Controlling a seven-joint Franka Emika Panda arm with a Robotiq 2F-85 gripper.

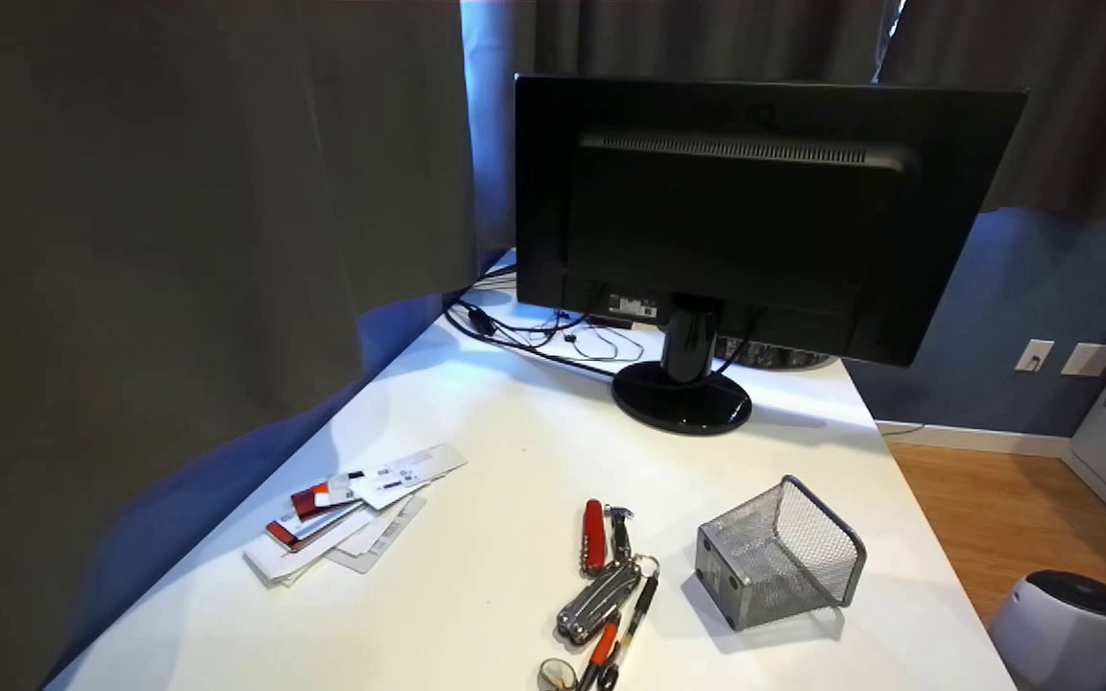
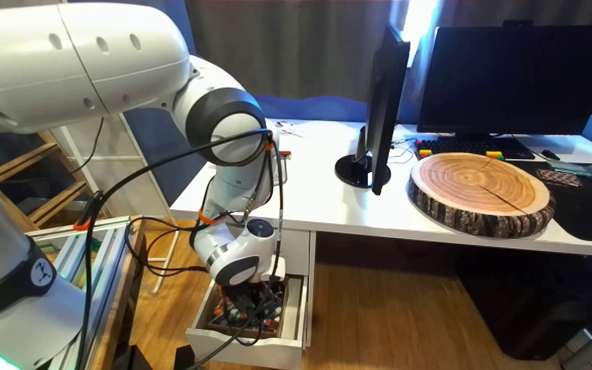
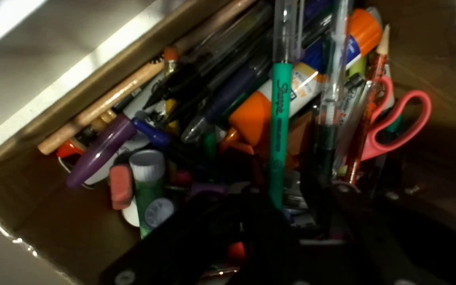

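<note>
Getting the green marker seems the step: low in the wrist view, the gripper is half spread beside it; next needs a gentle squeeze.

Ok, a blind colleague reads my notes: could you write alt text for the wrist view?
A black gripper extends from the bottom edge over a crowded brown box, a green Sharpie marker at its tip; shadow hides whether the marker is held. Beyond lie an orange-ended glue stick, pink-handled scissors and a purple pen.
</note>
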